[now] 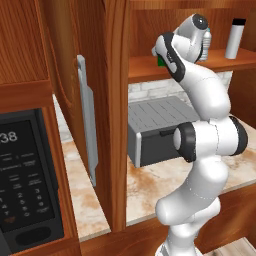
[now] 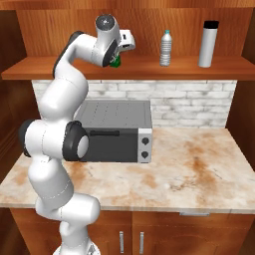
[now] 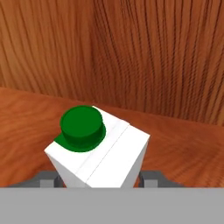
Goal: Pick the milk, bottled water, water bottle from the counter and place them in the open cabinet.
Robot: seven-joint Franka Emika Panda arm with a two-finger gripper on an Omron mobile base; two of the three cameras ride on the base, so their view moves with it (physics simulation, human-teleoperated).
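Observation:
The milk (image 3: 100,153), a white carton with a green cap, stands upright on the plank shelf (image 2: 149,71) of the open cabinet, close to its wooden back wall. My gripper (image 3: 100,179) is shut on the milk, with one finger (image 3: 46,178) on each side of the carton. From the right base view the hand (image 2: 119,56) hides most of the carton, leaving a bit of green (image 2: 116,62). Further right on the same shelf stand the bottled water (image 2: 166,48) and the water bottle (image 2: 208,44), both upright and apart. The cabinet door with its long silver handle (image 1: 87,120) hangs open at the left.
A grey toaster oven (image 2: 114,132) sits on the stone worktop (image 2: 199,169) below the shelf, backed by white brick. A black microwave (image 1: 25,175) is built in at the left. Shelf space lies free between the milk and the bottled water.

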